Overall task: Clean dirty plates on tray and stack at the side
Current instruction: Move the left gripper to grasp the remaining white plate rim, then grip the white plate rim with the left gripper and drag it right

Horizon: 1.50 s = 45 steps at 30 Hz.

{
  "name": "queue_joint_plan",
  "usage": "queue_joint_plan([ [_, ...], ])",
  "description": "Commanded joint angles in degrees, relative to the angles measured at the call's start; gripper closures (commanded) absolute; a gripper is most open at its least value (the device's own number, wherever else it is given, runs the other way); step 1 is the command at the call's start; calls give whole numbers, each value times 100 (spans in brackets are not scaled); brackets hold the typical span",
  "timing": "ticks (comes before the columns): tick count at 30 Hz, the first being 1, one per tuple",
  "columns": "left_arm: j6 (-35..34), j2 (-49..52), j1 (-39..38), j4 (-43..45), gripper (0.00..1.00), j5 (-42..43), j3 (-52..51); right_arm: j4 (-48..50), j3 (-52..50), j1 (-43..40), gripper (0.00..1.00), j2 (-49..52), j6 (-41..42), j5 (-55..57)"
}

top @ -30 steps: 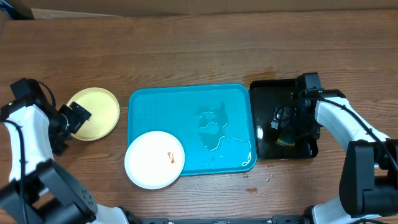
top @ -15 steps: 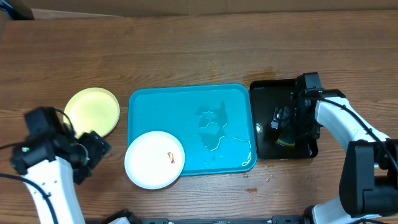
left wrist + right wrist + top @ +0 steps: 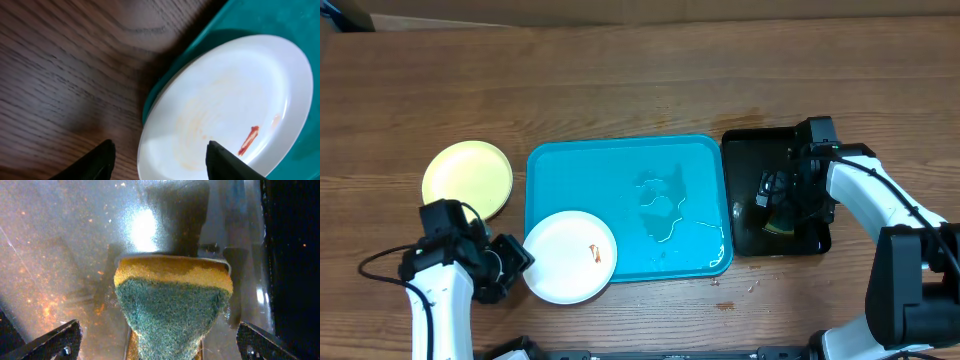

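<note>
overhead, your left arm rises from the bottom-left edge of the table (image 3: 620, 70), with the wrist bent to the right. the left claw (image 3: 510, 262) points nearly straight down at the white plate (image 3: 560, 268). that plate sits partly under the claw, its rim right at the fingertips. it lies partly on the near-left corner of the tray (image 3: 590, 170) and partly out over the wood.

from the left wrist you see the jaws part-way apart. one finger (image 3: 95, 160) is over bare wood and the second finger (image 3: 227, 162) is over the plate, with the rim running between them. neither visibly touches it. a red smear (image 3: 248, 140) lies on the plate just ahead of that second finger. the yellow plate (image 3: 468, 178) rests on the table off to the claw's side and a little behind it, apart from it and beside the tray.

your right arm comes in from the bottom-right with the elbow bent, the forearm reaching up and then leftward. the right claw (image 3: 767, 192) is low over the black tray (image 3: 748, 158), its jaws wide. the sponge (image 3: 172, 305), green scrub face and yellow foam both showing, lies on the glossy black surface between the two fingers. neither finger presses on it.
</note>
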Motion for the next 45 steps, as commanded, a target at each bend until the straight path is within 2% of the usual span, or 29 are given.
queue_joint_plan([
  [1, -59, -28, -181, 232, 47, 136, -278, 13, 118, 7, 0, -44, 7, -7],
  [5, -61, -24, -481, 391, 56, 136, -341, 13, 118, 7, 0, -44, 7, -7],
  [13, -59, 192, -1060, 603, 59, 131, -341, 11, 118, 7, 0, -44, 7, -7],
  [16, -59, 404, -1272, 730, 68, 133, -341, 13, 118, 7, 0, -44, 7, -7],
  [21, -87, 800, -1641, 953, 72, 162, -341, 11, 118, 7, 0, -44, 7, -7],
  [28, -168, 1088, -1843, 1274, 77, 697, -155, 13, 118, 7, 0, -44, 9, -7],
  [35, -160, 1091, -1996, 1285, 72, 1067, 385, 13, 118, 7, 0, -44, 7, -7],
  [37, -146, 1091, -2050, 730, 67, 509, 769, 13, 118, 7, 0, -44, 7, -7],
  [39, -146, 1091, -2044, -201, 62, -529, 1355, 13, 118, 7, 0, -44, 9, -7],
  [41, -170, 1091, -2037, -901, 59, -1207, 1827, 13, 118, 7, 0, -44, 9, -7],
  [45, -166, 1091, -1969, -1502, 45, -1438, 2122, 11, 118, 7, 0, -44, 7, -7],
])
